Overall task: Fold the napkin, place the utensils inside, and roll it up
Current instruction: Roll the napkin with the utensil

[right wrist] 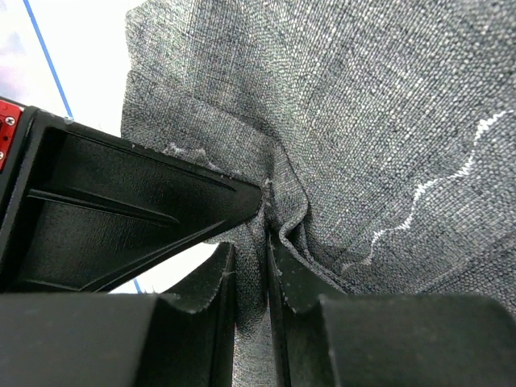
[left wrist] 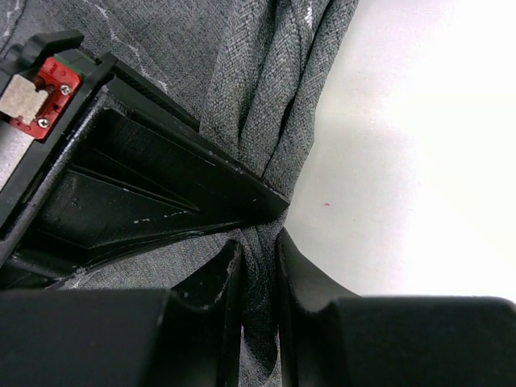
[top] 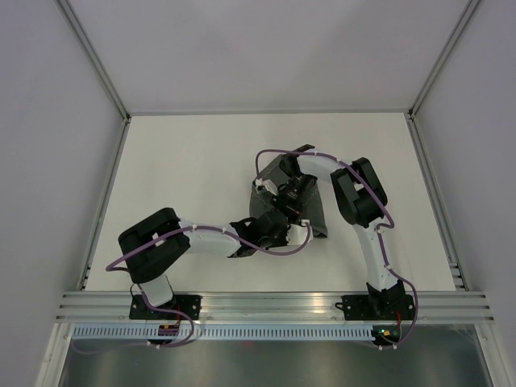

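Napkin [right wrist: 387, 105] sits bunched up mid-way across the table [top: 185, 177], with my left gripper [left wrist: 260, 242] and right gripper [right wrist: 250, 250] both pinched narrow on its folds, so I'd guess folding's barely underway, no utensils visible, rolling not started.

- A dark grey felt-like cloth napkin [top: 317, 211] is seen bunched near the middle of the white surface [top: 185, 161].
- Long folds are gathered along one edge.
- A thin pale stitched line wavers across the weave.
- Gathered cloth is pinched in the left tool [left wrist: 260, 242] and the right tool [right wrist: 251, 254].
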